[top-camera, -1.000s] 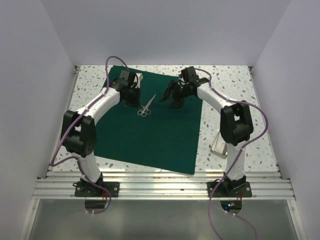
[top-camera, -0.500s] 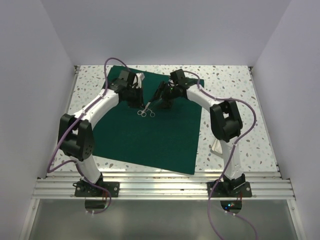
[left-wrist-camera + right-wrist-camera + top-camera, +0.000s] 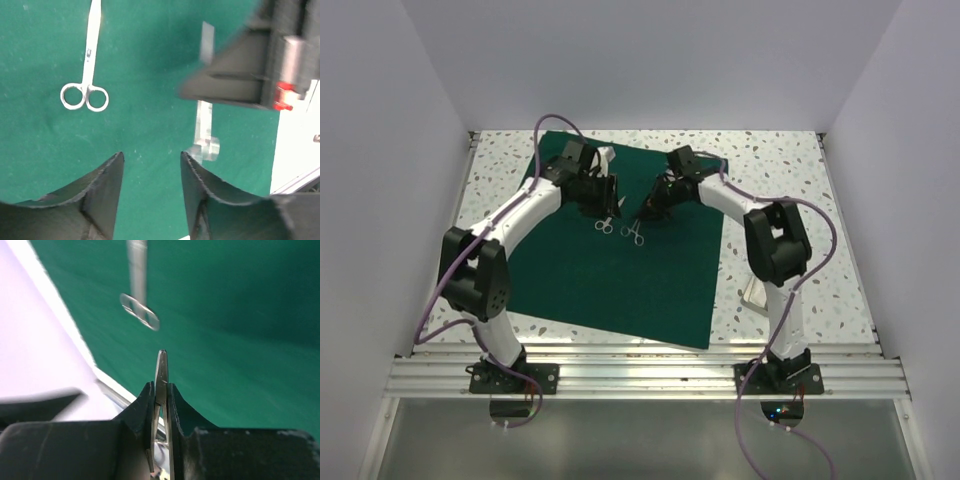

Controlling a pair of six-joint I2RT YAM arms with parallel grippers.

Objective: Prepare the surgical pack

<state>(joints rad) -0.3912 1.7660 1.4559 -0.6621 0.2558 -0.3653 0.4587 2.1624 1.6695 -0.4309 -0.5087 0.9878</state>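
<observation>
Scissors (image 3: 88, 62) lie flat on the drape (image 3: 150, 75), long axis running away from the nearer, released left claw (image 3: 151, 161); right claw (image 3: 159, 389) clenches a second steel instrument (image 3: 161, 362).

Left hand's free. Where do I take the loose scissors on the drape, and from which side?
Grip the scissors across the narrow shank just past the rings, coming straight down with the open left hand. They lie flat and closed on the drape, so only the shank's thin edges can be pinched. Keep clear of the right hand, shut on the other instrument.
</observation>
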